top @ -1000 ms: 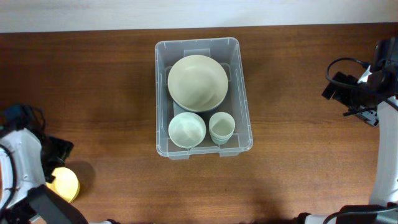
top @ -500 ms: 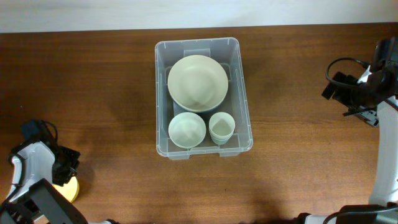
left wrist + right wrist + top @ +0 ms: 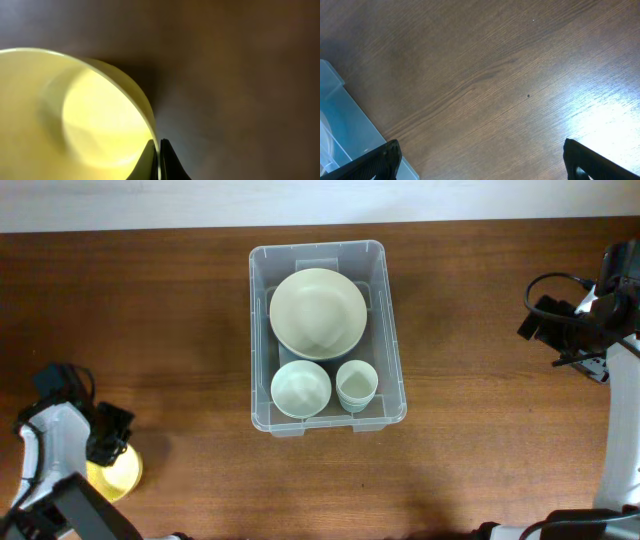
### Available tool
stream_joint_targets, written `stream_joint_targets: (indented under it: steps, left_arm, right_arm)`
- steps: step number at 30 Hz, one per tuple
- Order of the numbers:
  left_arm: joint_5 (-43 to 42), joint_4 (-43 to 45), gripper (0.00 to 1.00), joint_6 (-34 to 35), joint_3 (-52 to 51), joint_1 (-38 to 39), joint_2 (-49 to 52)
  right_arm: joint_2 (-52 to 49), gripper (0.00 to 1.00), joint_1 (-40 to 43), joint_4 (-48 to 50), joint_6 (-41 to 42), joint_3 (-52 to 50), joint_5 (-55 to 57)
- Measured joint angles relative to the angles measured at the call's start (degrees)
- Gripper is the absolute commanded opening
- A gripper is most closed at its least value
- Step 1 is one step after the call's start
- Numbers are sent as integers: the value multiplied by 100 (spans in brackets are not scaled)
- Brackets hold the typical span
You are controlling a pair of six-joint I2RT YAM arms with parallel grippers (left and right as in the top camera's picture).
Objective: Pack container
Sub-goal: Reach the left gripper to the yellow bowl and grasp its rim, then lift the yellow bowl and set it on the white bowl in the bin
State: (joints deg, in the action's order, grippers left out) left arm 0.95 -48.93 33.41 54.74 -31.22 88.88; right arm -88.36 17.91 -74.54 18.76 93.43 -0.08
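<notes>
The clear container [image 3: 392,330] stands mid-table, holding a large pale green bowl [image 3: 318,312], a small bowl [image 3: 300,388] and a cup [image 3: 356,384]. At the lower left a yellow bowl [image 3: 120,473] is on the move. My left gripper [image 3: 107,448] is shut on its rim. In the left wrist view that gripper [image 3: 159,150] pinches the thin wall of the yellow bowl [image 3: 90,115], one finger inside and one outside. Far to the right, my right gripper [image 3: 535,320] stands open over bare wood [image 3: 480,150]. A corner of the container [image 3: 340,115] shows at the left of the right wrist view.
Dark wooden table [image 3: 180,310] runs all round the container. A pale wall strip lies along the far edge. Black cables [image 3: 560,280] hang by the right arm.
My left gripper came down over the yellow bowl's edge and closed on its rim. The bowl is slightly further right. The right arm and the container's contents have not moved.
</notes>
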Motion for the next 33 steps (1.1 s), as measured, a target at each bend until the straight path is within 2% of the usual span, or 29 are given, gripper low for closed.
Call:
stream_joint_targets:
  steps: [3, 6, 11, 15, 17, 23, 30, 31, 33]
  left_arm:
    - [-260, -295, 1, -20, 448, 667, -348]
    - [-358, -680, 1, -42, 1244, 1690, -772]
    - [-90, -1117, 1, -37, 2579, 3593, -907]
    - [136, -1110, 1, 20, 3012, 5031, -901]
    - [201, -1108, 1, 31, 3101, 5475, -817]
    - [247, -1069, 1, -105, 3263, 6529, 221]
    - [140, -1130, 1, -232, 3268, 6776, 977]
    - [116, -1141, 5, -238, 3270, 6776, 1071]
    - [94, -1152, 26, -260, 3270, 6776, 1198]
  right_arm:
    - [0, 99, 0, 0, 4, 0, 0]
    - [0, 99, 0, 0, 4, -2, 0]
    - [0, 99, 0, 2, 4, -2, 0]
    - [0, 99, 0, 0, 2, -2, 0]
    - [0, 99, 0, 0, 4, -2, 0]
    - [0, 99, 0, 0, 0, -2, 0]
    - [0, 99, 0, 0, 0, -2, 0]
    - [0, 99, 0, 0, 4, -2, 0]
    - [0, 99, 0, 0, 2, -2, 0]
